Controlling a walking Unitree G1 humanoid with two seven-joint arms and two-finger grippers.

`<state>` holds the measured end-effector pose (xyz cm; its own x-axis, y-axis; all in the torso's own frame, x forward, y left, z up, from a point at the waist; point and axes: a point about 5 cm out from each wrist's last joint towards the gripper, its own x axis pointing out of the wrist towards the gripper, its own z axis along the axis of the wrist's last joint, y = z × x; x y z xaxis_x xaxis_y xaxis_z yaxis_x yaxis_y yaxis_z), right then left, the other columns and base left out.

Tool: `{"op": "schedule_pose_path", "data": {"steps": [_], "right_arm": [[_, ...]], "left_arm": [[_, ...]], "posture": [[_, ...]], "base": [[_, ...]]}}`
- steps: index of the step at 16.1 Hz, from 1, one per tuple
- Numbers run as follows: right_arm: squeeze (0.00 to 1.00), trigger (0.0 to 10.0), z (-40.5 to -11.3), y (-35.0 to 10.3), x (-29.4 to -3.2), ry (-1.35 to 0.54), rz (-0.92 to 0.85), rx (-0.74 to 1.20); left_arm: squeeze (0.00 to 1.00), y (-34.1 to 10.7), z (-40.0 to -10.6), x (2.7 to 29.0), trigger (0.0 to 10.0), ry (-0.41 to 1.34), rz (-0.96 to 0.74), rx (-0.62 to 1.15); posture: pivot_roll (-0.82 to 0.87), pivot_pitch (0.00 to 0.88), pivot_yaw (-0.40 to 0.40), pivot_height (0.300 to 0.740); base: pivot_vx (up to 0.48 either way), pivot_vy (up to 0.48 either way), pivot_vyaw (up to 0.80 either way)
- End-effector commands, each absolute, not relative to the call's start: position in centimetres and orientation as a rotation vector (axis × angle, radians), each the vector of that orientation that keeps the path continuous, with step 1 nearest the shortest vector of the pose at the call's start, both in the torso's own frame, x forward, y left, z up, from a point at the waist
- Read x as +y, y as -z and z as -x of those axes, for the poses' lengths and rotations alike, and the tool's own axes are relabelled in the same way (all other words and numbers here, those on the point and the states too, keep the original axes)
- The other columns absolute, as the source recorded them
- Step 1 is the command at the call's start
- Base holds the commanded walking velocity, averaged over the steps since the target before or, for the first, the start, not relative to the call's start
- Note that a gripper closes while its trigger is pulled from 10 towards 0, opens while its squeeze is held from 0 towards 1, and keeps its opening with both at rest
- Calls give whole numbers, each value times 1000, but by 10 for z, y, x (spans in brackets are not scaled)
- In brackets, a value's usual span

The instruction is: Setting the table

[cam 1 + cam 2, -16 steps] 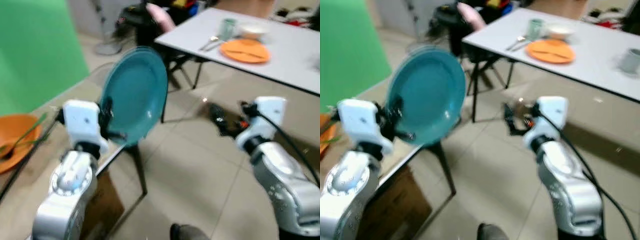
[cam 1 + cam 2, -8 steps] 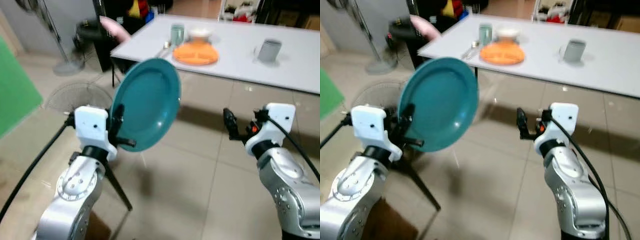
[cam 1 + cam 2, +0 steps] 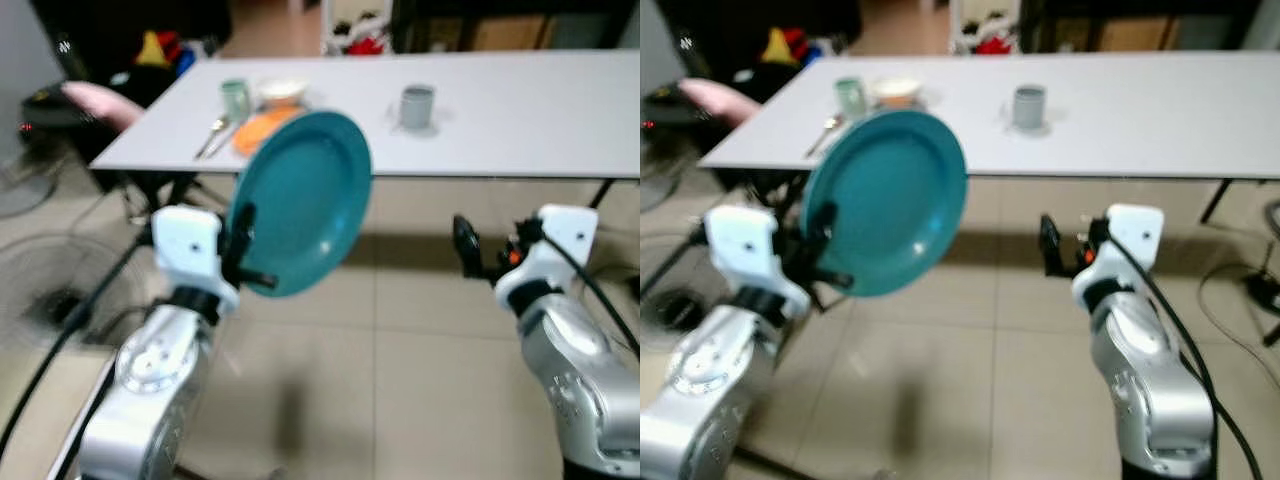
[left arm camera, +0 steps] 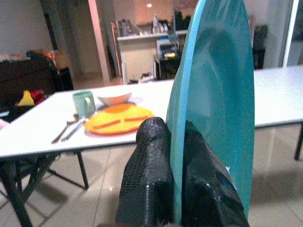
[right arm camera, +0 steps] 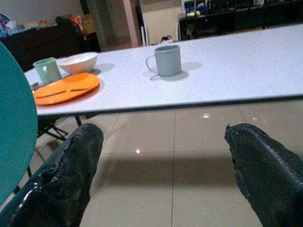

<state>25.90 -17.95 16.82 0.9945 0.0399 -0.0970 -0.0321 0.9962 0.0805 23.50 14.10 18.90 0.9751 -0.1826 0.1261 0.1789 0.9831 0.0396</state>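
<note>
Left eye view: one round teal plate (image 3: 300, 203) at 10 o'clock, pinched on edge by the left gripper (image 4: 171, 165). Right gripper (image 5: 165, 187), fingers spread wide, holds nothing. White table (image 3: 520, 110) at 12 has one flat orange plate (image 4: 117, 119), two mugs, one bowl, probably two utensils.

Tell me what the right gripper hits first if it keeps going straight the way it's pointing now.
The right gripper, open and empty, points toward the white table. Its line seems to run above the table's front edge, so probably open air over the tabletop first; lowered enough, it would meet that edge near the grey mug. Depth is uncertain.
</note>
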Motion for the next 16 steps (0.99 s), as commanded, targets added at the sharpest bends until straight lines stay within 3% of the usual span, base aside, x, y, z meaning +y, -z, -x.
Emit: {"op": "schedule_pose_path", "data": {"steps": [1, 5, 16], "right_arm": [[0, 10000, -262, -172, -169, -89, -87, 83], [0, 10000, -266, -172, -165, -138, -84, 88], [0, 10000, -268, -169, -151, -284, -104, 106]], "left_arm": [[0, -192, -236, 149, 10000, 147, -43, -149], [0, -183, -233, 153, 10000, 100, -9, -122], [0, -176, -226, 156, 10000, 80, 5, -94]], "posture": [[-65, 0, 71, 740], [-63, 0, 45, 740], [-55, 0, 35, 740]], "base": [[435, 0, -788], [430, 0, -786], [432, 0, 0]]}}
